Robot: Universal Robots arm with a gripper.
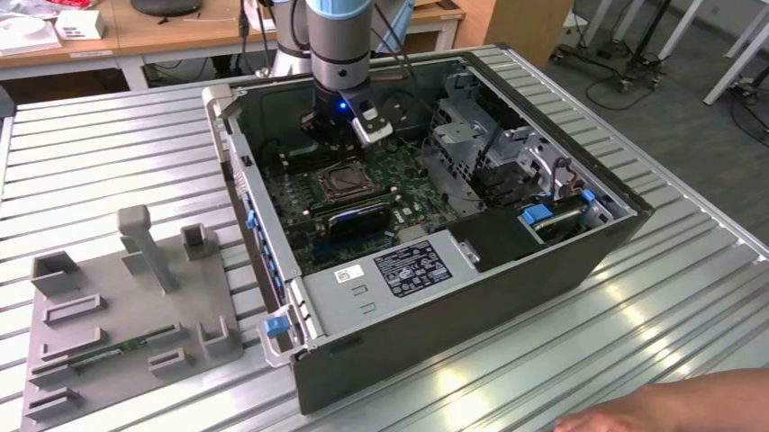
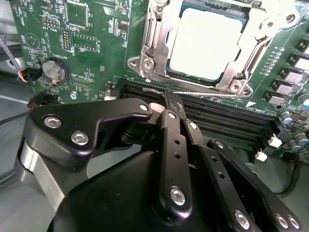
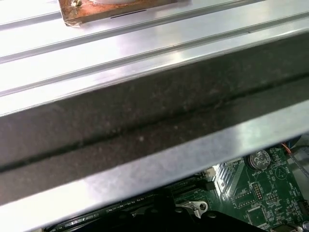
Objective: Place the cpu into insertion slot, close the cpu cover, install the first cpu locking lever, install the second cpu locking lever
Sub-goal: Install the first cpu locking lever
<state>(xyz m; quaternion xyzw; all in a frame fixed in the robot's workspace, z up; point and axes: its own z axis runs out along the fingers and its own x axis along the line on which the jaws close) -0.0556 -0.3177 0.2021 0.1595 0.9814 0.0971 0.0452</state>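
Silvery-grey, the cpu (image 2: 205, 43) is seen seated in the insertion slot (image 1: 340, 184), and the cpu cover (image 2: 153, 46) is judged closed over its edges. The gripper (image 2: 172, 98) is held narrow, tips together, just beside a thin locking lever (image 2: 212, 93). Whether either lever is latched cannot be told.

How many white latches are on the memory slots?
2. One white latch ends a memory slot; the second latch sits beside it, nearer the end effector. Others may be hidden behind it.
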